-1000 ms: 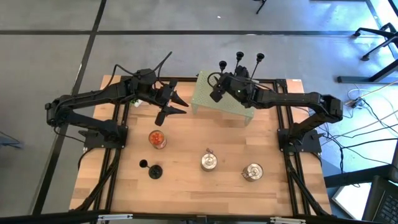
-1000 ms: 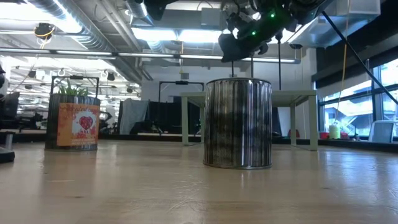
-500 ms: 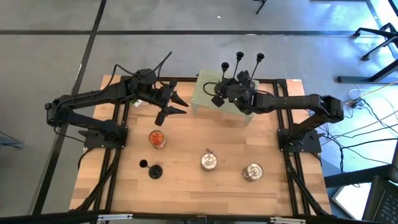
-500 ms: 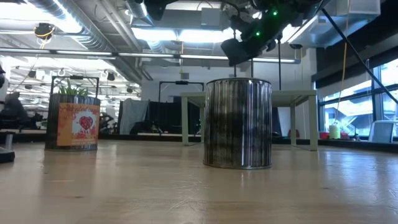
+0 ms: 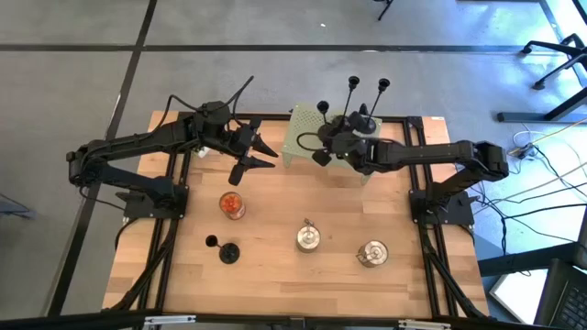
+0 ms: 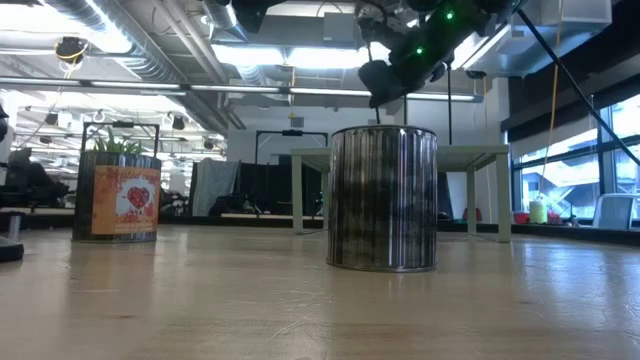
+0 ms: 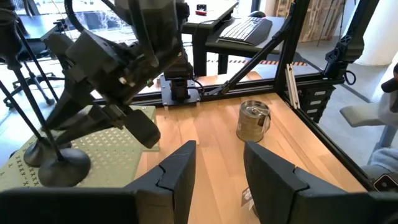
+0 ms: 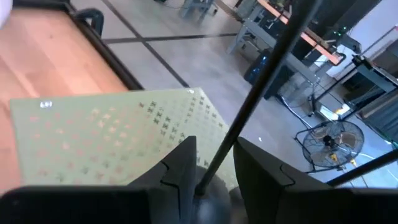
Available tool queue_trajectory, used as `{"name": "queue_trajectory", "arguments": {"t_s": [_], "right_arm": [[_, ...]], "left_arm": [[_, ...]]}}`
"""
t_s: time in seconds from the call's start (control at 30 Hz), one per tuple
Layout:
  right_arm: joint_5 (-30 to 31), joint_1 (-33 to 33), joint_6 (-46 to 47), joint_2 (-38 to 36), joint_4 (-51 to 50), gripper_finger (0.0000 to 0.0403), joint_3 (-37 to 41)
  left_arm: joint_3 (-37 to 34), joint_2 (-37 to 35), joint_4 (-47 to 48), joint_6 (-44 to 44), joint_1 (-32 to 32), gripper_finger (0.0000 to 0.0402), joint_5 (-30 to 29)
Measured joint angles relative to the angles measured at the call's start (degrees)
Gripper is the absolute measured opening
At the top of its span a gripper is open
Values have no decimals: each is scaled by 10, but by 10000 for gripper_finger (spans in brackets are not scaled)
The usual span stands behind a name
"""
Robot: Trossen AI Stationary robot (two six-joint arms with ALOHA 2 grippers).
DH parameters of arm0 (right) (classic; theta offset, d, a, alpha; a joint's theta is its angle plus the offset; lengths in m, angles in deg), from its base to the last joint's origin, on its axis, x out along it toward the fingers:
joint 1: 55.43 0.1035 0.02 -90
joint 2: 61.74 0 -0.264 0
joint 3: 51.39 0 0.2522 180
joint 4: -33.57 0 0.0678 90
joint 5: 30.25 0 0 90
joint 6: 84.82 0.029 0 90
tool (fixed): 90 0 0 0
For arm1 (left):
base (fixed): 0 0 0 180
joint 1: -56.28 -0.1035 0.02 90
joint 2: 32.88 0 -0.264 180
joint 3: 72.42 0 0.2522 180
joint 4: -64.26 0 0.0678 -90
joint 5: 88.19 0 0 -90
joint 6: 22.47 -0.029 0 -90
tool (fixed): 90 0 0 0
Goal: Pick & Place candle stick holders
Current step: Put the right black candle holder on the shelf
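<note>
Two black candlestick holders (image 5: 353, 92) (image 5: 382, 92) stand by their round bases on the pale green platform (image 5: 303, 147) at the far middle. My right gripper (image 5: 321, 151) is over the platform, shut on a third holder (image 5: 324, 110), whose stem shows in the right wrist view (image 8: 249, 106). A fourth holder (image 5: 227, 250) is on the wood at the near left. My left gripper (image 5: 261, 154) is open and empty, left of the platform, as the left wrist view (image 7: 217, 165) shows. My right gripper pinches the holder's thin stem low down, just above its round base (image 8: 208, 174), between its two fingers (image 8: 180, 165). The fingers lie across the stem. The stem rises slanting away from the fingers. Whether the base is clear of the platform, I cannot tell.
A glass jar with red contents (image 5: 233, 204) and two silver tins (image 5: 308, 238) (image 5: 371, 253) stand on the wood nearer the front. The middle tin (image 6: 382, 197) fills the low view's centre. Black frame rails run along both table sides.
My right gripper has gone toward the table's near and left edges over the platform, carrying the held holder with it. The holder's cup top has come away from the other two holders. My left arm has kept still.
</note>
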Motion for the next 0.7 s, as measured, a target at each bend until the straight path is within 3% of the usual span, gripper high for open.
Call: {"name": "queue_trajectory", "arguments": {"t_s": [0.23, 0.7], "right_arm": [[74, 11, 16, 0, -28, 111, 0], [76, 42, 136, 0, -153, 111, 0]], "left_arm": [[0, 0, -19, 0, 0, 132, 0], [0, 5, -28, 27, 0, 132, 0]]}}
